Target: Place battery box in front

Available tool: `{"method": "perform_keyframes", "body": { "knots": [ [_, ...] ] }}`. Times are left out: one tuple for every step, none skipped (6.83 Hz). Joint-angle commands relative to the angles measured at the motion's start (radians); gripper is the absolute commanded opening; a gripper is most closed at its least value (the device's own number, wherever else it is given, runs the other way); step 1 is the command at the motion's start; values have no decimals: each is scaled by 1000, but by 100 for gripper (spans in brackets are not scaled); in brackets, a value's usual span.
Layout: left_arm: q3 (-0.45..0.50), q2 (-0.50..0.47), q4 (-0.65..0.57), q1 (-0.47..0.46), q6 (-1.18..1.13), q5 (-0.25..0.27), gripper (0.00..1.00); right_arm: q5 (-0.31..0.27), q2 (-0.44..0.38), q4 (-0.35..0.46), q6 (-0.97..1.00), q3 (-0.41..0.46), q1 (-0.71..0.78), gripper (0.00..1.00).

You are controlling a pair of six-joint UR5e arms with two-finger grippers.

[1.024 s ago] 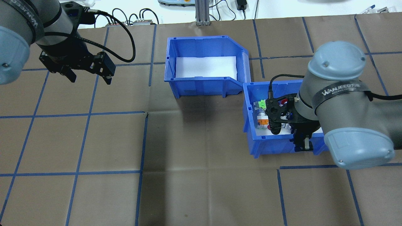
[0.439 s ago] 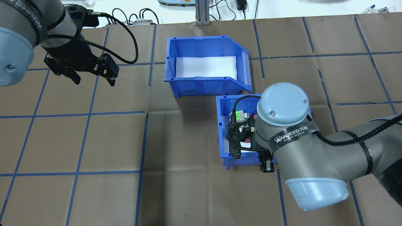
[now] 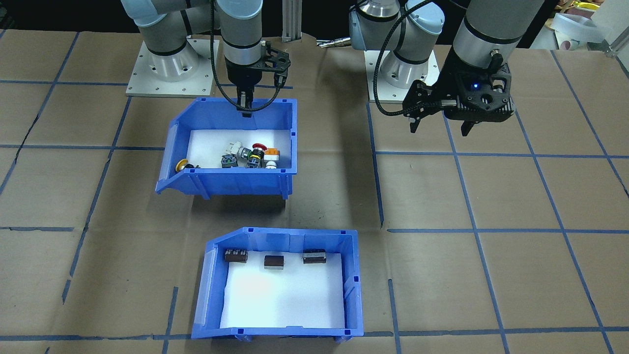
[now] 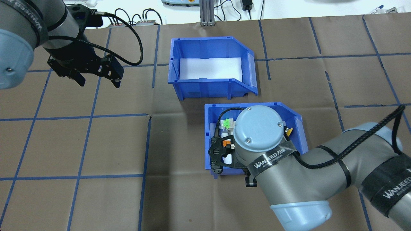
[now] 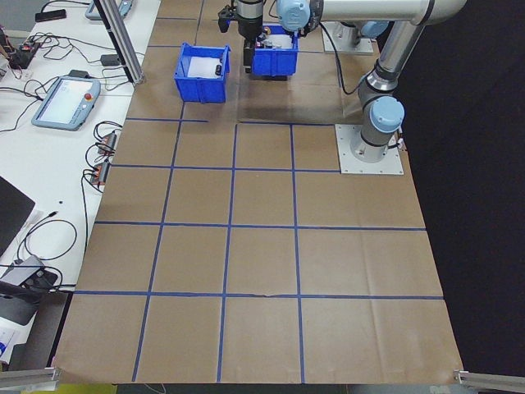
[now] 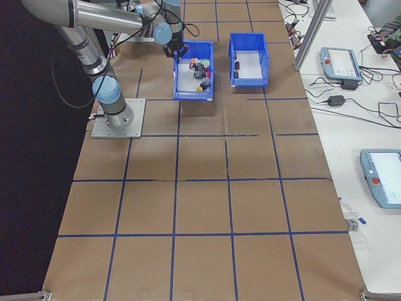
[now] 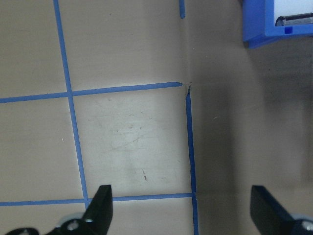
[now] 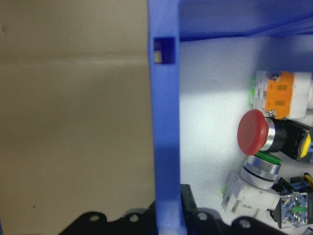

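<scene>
Right gripper (image 3: 244, 105) clamped on rear wall of switch bin (image 3: 231, 174), one finger inside, one outside, as seen from right wrist view; grip on rim suited to dragging the bin across the brown paper table (image 3: 491, 196). Switch bin sitting between robot and battery box (image 3: 280, 324), likely being drawn into line behind battery box. Battery box farther out from robot, foam-lined, three dark cells (image 3: 275, 261) along the wall nearest robot, untouched. Left gripper (image 3: 439, 120) spread wide, empty, hanging above bare table, well apart from both bins, probably waiting its turn.
</scene>
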Motion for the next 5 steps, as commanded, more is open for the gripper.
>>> {"method": "perform_keyframes", "body": {
  "knots": [
    [0,2,0,0,1,2,99,-5,86,-123,86,-4,96,4],
    [0,4,0,2,-3,2,99,-4,88,-124,87,-4,97,5],
    [1,4,0,0,-5,2,99,0,83,-124,88,-4,97,6],
    [3,5,0,2,-5,2,99,1,88,-124,90,-4,100,8],
    [3,5,2,2,-7,2,99,3,88,-124,93,-4,100,20]
  ]
}}
